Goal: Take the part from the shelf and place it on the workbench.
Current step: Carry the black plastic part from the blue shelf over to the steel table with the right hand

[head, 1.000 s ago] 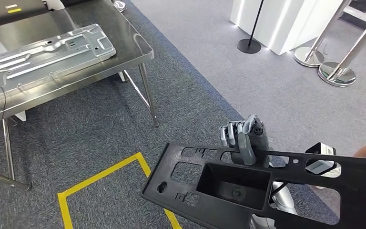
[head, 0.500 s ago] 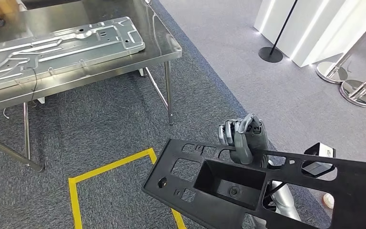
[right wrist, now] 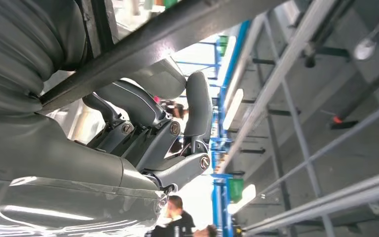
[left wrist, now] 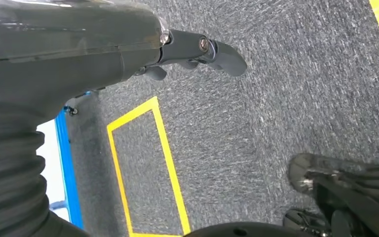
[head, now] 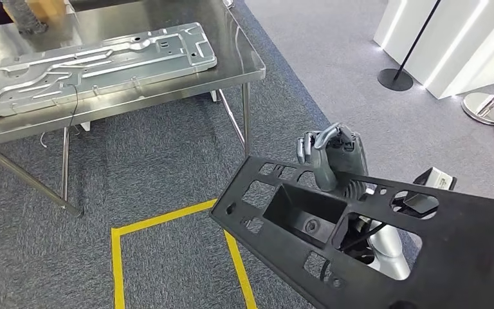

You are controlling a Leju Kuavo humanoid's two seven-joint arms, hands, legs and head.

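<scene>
The part is a large black plastic panel [head: 373, 257] with a rectangular recess and several cut-outs, carried low in front of me over the carpet. My right hand [head: 333, 158] grips its far edge, fingers curled over the top. In the right wrist view the same hand [right wrist: 148, 133] clamps the panel's dark edge [right wrist: 177, 24]. The workbench [head: 235, 38] is a steel table at the upper left, well apart from the panel. My left hand [left wrist: 79, 49] hangs over the carpet with its fingers [left wrist: 217, 49] stretched out and nothing in them.
A long silver stamped metal plate [head: 103, 64] covers much of the workbench. Yellow floor tape [head: 119, 257] marks a box on the grey carpet below. A white podium [head: 463, 45], a black stand base [head: 395, 78] and chrome post bases [head: 489, 106] stand at the right.
The whole picture has shifted: the camera has turned toward the workbench, which now sits further right in view. My right hand keeps hold of the panel, now more tilted.
</scene>
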